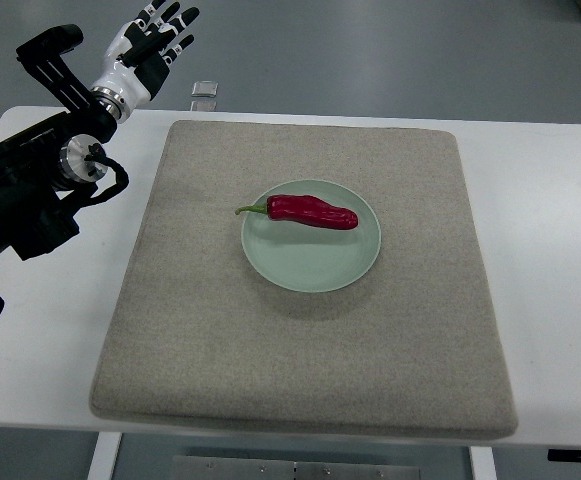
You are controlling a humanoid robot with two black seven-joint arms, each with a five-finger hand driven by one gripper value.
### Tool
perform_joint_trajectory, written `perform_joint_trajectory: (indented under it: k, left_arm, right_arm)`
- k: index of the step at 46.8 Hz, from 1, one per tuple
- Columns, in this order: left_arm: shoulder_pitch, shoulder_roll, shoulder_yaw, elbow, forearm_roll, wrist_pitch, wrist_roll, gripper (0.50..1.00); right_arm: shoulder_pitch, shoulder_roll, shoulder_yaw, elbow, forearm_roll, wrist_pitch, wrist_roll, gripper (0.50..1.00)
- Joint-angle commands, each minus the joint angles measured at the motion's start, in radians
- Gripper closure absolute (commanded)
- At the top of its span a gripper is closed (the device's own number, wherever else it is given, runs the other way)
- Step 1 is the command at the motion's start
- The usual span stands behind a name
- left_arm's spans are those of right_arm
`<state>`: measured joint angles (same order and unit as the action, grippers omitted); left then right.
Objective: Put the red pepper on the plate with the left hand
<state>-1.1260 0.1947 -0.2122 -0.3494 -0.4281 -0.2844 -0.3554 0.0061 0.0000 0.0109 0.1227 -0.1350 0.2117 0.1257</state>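
Top view, single frame. Glossy dark-red pepper with a curved green stem [310, 212] lies on its side on the round pale-green ceramic plate [310, 268]. It sits in the upper half of the plate, stem end pointing to picture left and reaching the plate's rim, blunt end toward the right. The pepper rests wholly on the plate; nothing touches it.

The plate stands near the middle of a square beige felt mat [220, 340], which covers most of the white counter [555, 220].

Left robot hand [150, 45], white and black with jointed fingers, is at the upper left, beyond the mat's far left corner and over the counter's back edge. Fingers are extended and loosely spread, released, holding nothing. It is well apart from plate and pepper. Its black arm [30, 190] enters from the left edge over the counter.

A small clear object [204, 96] sits on the floor just behind the counter edge; type not discernible.
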Motion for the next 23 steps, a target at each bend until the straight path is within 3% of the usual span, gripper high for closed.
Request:
perform_joint_trajectory:
  k: [1,23]
  left_arm:
    - [0.0,0.0,-0.01,0.0,0.003,-0.006,0.001,0.508]
    - [-0.003,-0.014,-0.01,0.001,0.003,0.001,0.0,0.508]
  right_arm:
    - [0.0,0.0,0.0,0.0,0.0,0.0,0.0,0.572]
    - [0.0,0.0,0.003,0.0,0.002,0.0,0.0,0.572]
